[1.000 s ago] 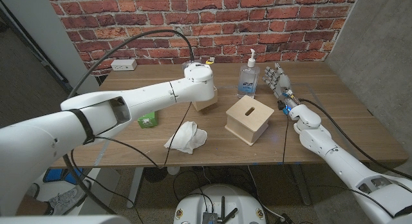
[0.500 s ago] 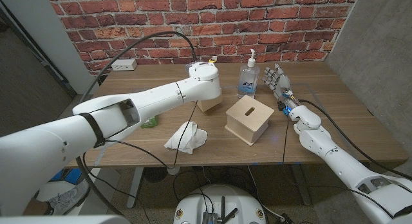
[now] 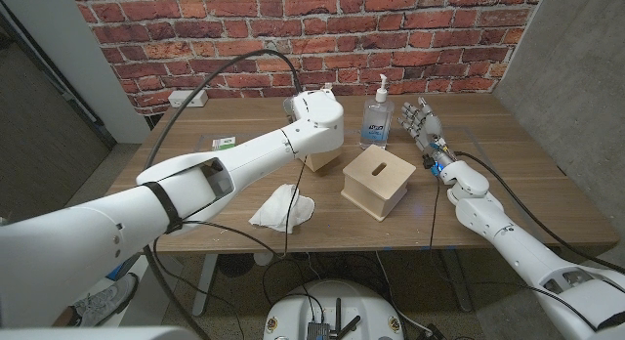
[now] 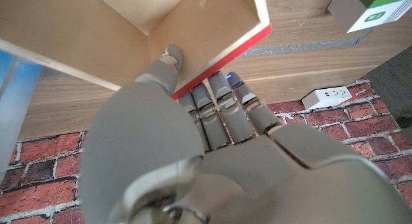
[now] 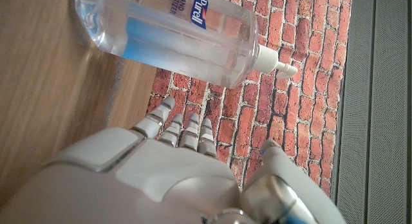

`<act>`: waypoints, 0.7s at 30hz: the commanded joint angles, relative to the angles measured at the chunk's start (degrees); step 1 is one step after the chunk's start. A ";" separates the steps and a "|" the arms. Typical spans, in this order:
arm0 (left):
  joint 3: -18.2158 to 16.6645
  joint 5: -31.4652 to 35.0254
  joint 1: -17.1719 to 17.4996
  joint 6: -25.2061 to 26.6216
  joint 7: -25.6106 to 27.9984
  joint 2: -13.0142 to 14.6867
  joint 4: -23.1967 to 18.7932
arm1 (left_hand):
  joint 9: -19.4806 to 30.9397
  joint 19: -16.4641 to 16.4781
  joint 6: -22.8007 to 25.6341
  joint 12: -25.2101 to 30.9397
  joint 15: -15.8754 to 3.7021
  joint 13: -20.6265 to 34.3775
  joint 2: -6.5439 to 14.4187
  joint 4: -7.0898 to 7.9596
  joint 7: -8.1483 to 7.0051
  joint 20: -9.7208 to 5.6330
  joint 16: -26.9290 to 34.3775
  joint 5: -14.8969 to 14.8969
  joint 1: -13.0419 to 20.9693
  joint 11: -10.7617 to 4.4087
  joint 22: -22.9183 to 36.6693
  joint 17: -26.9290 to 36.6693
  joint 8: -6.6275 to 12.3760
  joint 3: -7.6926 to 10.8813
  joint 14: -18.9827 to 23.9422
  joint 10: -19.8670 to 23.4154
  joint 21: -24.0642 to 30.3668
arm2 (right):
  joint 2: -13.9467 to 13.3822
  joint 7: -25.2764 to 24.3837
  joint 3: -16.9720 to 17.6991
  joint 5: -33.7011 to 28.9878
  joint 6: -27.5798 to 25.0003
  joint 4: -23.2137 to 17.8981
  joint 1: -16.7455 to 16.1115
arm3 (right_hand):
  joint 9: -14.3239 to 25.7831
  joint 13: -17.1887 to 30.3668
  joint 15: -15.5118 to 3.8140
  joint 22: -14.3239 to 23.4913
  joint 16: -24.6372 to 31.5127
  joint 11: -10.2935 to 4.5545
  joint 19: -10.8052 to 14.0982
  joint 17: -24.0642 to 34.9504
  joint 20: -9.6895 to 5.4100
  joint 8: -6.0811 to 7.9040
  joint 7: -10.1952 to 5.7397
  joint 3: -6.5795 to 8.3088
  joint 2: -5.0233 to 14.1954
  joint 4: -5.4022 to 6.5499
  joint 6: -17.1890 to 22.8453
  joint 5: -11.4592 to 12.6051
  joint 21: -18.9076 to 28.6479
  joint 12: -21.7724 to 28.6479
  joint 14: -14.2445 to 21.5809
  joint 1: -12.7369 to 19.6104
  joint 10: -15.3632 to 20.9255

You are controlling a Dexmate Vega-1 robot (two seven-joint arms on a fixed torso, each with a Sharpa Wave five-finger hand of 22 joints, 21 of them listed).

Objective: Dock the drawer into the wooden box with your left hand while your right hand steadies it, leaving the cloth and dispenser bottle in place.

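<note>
Left hand [image 4: 212, 159] grips drawer [image 4: 161, 37] at back of table [image 3: 527, 184], thumb inside, fingers [image 4: 222, 111] under red-edged wall. Drawer sits behind-left of wooden box [image 3: 376, 181], apart from it (not docked). Right hand [image 3: 422, 120] is held level beside sanitizer bottle [image 3: 376, 115], fingers loosely apart, holding nothing. Crumpled white cloth [image 3: 283, 207] lies left of box, near front edge.
</note>
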 commanded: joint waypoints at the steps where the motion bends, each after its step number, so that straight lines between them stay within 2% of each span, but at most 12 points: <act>1: -0.45 5.04 -0.66 0.00 -7.39 -3.00 4.71 | 0.19 0.57 1.35 0.00 -6.92 0.26 3.53 0.07 1.71 -7.23 0.19 0.24 3.55 -3.94 0.15 0.15 0.08 -0.30 4.16 4.45 0.13 | -1.98 -0.32 0.46 -1.08 0.74 -2.40 -1.17 | 0.09 -0.02 0.24 0.13 0.18 -0.37 0.07 0.14 -0.32 0.37 -0.02 0.09 1.64 0.05 0.53 0.51 0.18 0.36 -0.29 0.76 -0.03; 8: 0.80 3.28 -2.43 0.00 -8.04 -3.82 7.32 | 0.24 0.75 1.45 0.04 -6.92 0.28 3.53 0.08 1.80 -7.20 0.17 0.29 3.68 -3.94 0.13 0.17 0.04 -0.36 4.33 4.65 0.09 | -4.70 -2.21 1.11 -2.26 0.25 -6.61 -3.71 | 0.09 -0.02 0.27 0.13 0.17 -0.40 0.05 0.08 -0.55 0.36 -0.03 0.11 1.63 -0.03 0.52 0.52 0.17 0.35 -0.27 0.85 -0.02; 21: 4.76 -4.93 -6.04 0.00 -3.82 -5.82 12.18 | 0.33 1.00 1.43 -0.09 -6.93 0.33 3.49 0.09 1.81 -7.23 0.04 0.39 3.91 -3.89 0.11 0.17 -0.11 -0.50 4.45 4.50 -0.01 | -10.36 -7.26 2.17 -7.16 -0.31 -15.84 -9.49 | 0.09 -0.03 0.03 0.12 0.31 -0.28 0.29 -0.12 -0.80 0.51 -0.03 0.23 1.73 -0.45 1.00 0.55 0.25 0.57 0.13 1.28 0.61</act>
